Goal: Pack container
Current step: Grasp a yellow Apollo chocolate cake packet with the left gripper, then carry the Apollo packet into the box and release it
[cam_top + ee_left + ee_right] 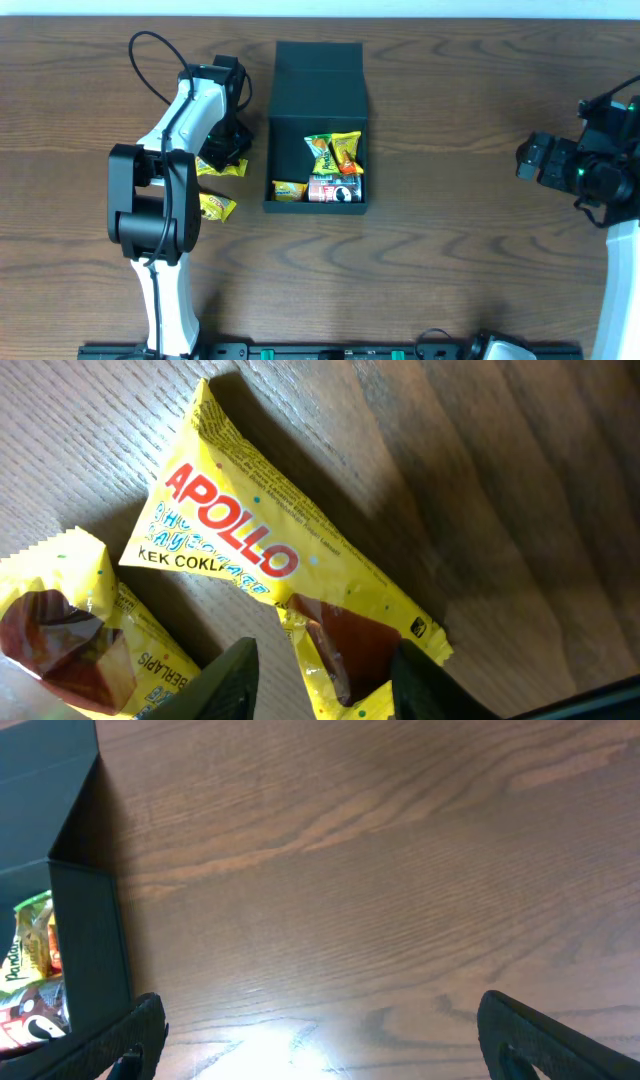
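The container (312, 90) is a dark box at the table's middle with its flap lid laid open at the far side. It holds snack packets (333, 152) and a small red can (335, 190). Left of it, my left gripper (228, 157) is down over two yellow packets (213, 167). In the left wrist view its jaws (322, 665) straddle the end of the yellow Apollo packet (240, 550). One finger touches it; the other stands a little apart. A second yellow packet (70, 650) lies beside it. My right gripper (530, 160) hangs open and empty at the far right.
In the right wrist view the container's wall (90, 950) is at the left and bare wooden table (380, 870) lies under the open gripper (330, 1040).
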Motion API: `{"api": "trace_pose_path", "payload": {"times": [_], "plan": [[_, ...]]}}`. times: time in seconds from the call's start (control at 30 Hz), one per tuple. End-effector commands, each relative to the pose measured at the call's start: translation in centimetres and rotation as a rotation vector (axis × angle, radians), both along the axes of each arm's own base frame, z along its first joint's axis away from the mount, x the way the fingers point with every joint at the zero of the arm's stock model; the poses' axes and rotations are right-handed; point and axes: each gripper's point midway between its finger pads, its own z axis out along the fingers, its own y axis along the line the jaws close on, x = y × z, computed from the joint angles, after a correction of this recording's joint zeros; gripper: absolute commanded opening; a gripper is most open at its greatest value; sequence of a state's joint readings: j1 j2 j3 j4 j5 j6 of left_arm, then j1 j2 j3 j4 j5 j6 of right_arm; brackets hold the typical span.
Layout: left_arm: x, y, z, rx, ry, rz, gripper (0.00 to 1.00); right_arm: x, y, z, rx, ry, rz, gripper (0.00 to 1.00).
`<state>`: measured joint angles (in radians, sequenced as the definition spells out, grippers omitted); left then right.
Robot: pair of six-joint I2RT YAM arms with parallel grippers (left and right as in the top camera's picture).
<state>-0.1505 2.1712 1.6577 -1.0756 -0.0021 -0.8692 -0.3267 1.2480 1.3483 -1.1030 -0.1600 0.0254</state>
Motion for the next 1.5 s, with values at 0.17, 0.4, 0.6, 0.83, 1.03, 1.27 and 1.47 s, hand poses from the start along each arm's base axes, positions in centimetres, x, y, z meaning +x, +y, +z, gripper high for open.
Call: {"api": "trace_pose_path", "payload": {"times": [0.17, 0.4, 0.6, 0.83, 1.03, 1.27, 1.47], "plan": [[-1.7, 0.1, -1.7, -0.021, 0.048, 0.022, 0.17, 0.0, -0.2, 0.3, -0.005, -0.006, -0.001, 0.99], [-1.8, 0.2, -1.7, -0.018, 0.054, 0.010, 0.06, 0.0, -0.2, 0.3, -0.002, -0.008, 0.001, 0.99], [-0.7, 0.1, 0.0, -0.023, 0.000, -0.052, 0.06, 0.0, -0.2, 0.3, -0.002, -0.009, 0.001, 0.99], [3.1, 0.5, 9.5, 0.148, -0.282, -0.273, 0.06, 0.2, -0.4, 0.4, -0.014, -0.020, -0.004, 0.99], [3.9, -6.1, 16.4, 0.225, -0.480, -0.840, 0.06, 0.4, -0.5, 0.6, -0.020, -0.027, -0.005, 0.99], [0.7, -14.6, 14.1, 0.167, -0.407, -1.327, 0.06, 0.2, -0.5, 0.4, -0.016, -0.018, -0.005, 0.99], [-1.9, -16.9, 9.3, -0.010, -0.257, -1.495, 0.06, 0.1, -0.4, 0.3, -0.014, -0.012, -0.005, 0.99]]}}
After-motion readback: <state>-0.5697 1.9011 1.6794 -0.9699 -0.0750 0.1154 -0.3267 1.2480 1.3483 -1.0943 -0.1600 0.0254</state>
